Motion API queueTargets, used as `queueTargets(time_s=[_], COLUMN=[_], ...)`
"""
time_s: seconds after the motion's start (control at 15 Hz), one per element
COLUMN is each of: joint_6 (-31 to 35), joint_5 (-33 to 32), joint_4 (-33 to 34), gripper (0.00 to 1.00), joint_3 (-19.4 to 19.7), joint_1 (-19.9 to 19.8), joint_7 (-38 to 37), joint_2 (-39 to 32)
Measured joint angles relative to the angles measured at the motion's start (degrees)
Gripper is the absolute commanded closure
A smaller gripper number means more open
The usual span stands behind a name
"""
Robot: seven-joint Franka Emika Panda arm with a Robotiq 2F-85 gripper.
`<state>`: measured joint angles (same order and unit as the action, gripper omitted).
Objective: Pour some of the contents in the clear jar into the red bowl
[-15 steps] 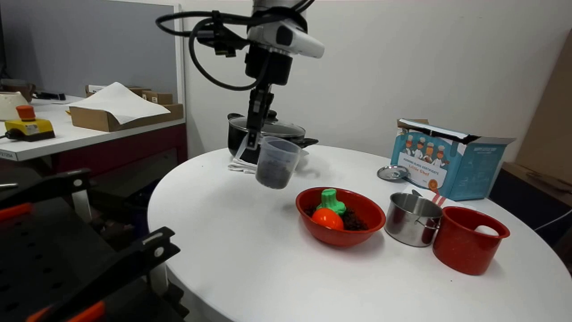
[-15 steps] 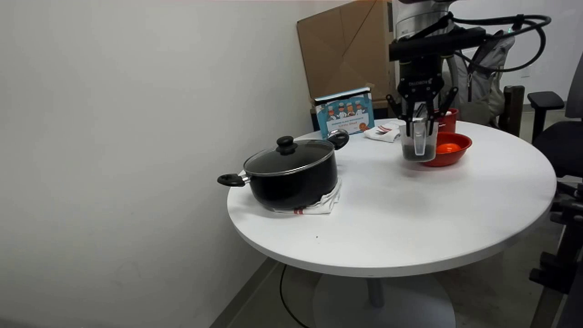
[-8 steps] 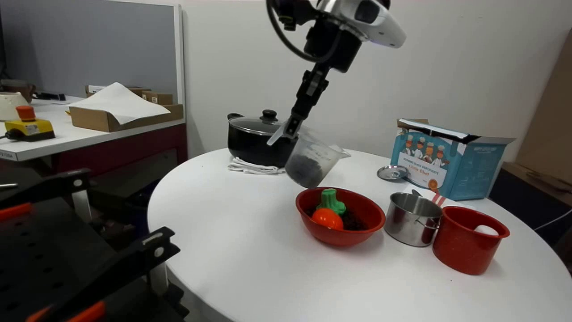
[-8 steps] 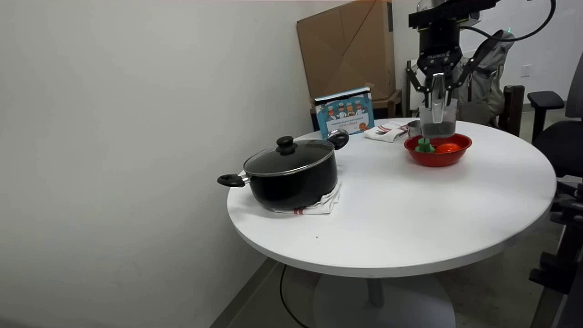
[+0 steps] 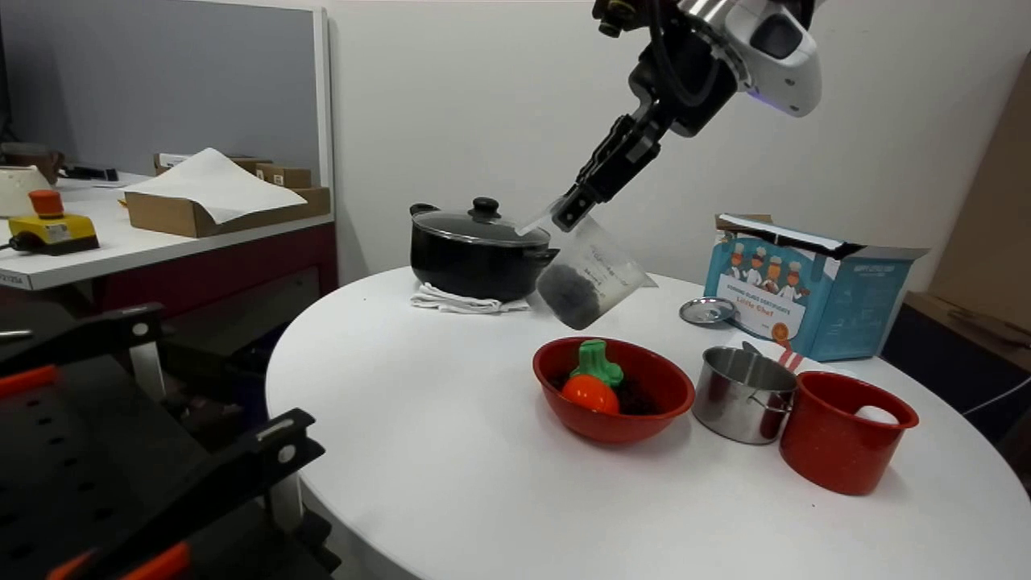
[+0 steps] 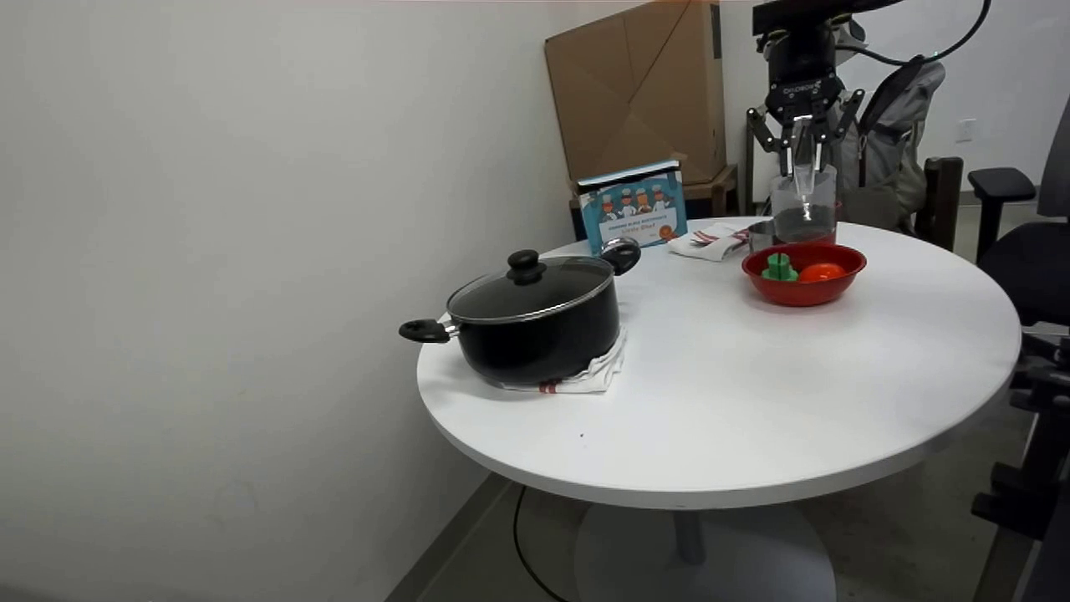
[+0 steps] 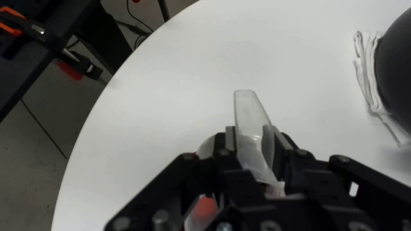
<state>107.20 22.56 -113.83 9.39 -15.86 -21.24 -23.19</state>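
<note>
The wrist view shows the gripper (image 7: 255,139) closed on a handle (image 7: 249,112). It belongs to the clear jar (image 5: 598,275), which in an exterior view is tilted, higher than the red bowl (image 5: 608,431) and apart from it, with the dark contents (image 5: 570,296) gathered in its lower part. Whether it is fully over the bowl, I cannot tell. If not, a deeper tilt could drop them on the table (image 5: 419,451) beside the bowl; also the jar may turn around its handle.
</note>
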Motion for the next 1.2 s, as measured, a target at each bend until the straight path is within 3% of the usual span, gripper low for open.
queueTargets(time_s=[0.67, 1.2], joint_6=[-25.3, -35.2], joint_5=[9.8, 20.6], joint_4=[13.7, 22.0], gripper=[0.88, 0.88], joint_3=[0.3, 2.1], joint_1=[-9.1, -16.1], joint_7=[12.0, 12.4], joint_2=[-14.9, -23.2])
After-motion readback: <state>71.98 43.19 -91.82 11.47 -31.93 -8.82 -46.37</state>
